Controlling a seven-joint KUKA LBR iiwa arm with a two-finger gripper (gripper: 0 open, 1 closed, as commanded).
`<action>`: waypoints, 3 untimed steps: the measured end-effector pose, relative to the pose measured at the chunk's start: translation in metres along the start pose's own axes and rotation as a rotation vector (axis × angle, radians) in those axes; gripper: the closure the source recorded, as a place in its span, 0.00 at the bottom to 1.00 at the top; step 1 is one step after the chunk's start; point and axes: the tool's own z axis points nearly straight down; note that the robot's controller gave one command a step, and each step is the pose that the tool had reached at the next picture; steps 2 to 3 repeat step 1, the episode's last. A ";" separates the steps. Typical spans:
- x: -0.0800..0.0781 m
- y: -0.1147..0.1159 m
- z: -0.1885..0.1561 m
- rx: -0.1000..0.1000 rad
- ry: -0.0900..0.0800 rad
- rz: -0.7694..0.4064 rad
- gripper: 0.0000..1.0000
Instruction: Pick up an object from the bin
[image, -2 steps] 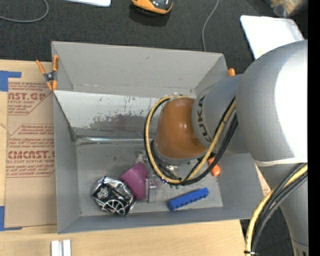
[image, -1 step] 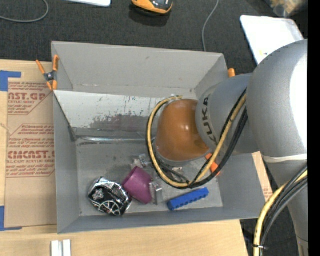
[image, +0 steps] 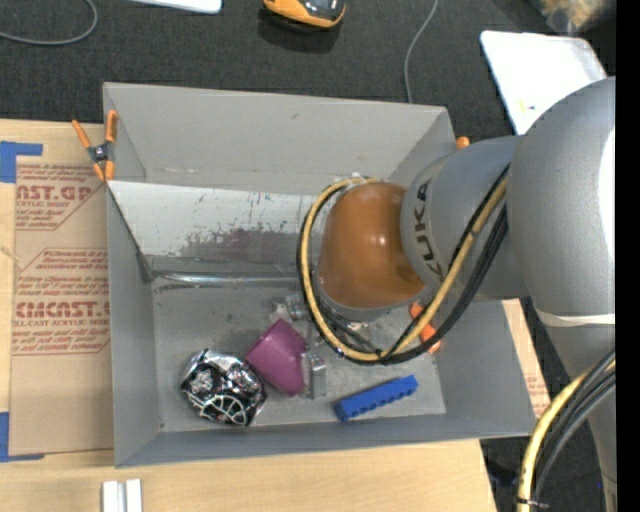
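The gripper (image: 314, 368) sat low in the bin (image: 200, 215), just beside a magenta cup-like thing (image: 277, 358) near the lower wall — spread or closed, I could not tell. A blue brick (image: 375, 397) lay near.

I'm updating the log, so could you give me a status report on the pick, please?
Gripper low in bin, beside magenta cup. Cup lying on its side. Blue bar and black-and-white wad close by.

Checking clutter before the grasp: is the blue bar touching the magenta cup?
Apart. The camera view shows a plain gap between the blue bar and the magenta cup.
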 end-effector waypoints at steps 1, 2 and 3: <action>0.007 0.016 0.009 -0.001 0.004 -0.099 1.00; 0.007 0.016 0.009 -0.001 0.004 -0.099 1.00; 0.007 0.016 0.009 -0.001 0.004 -0.099 1.00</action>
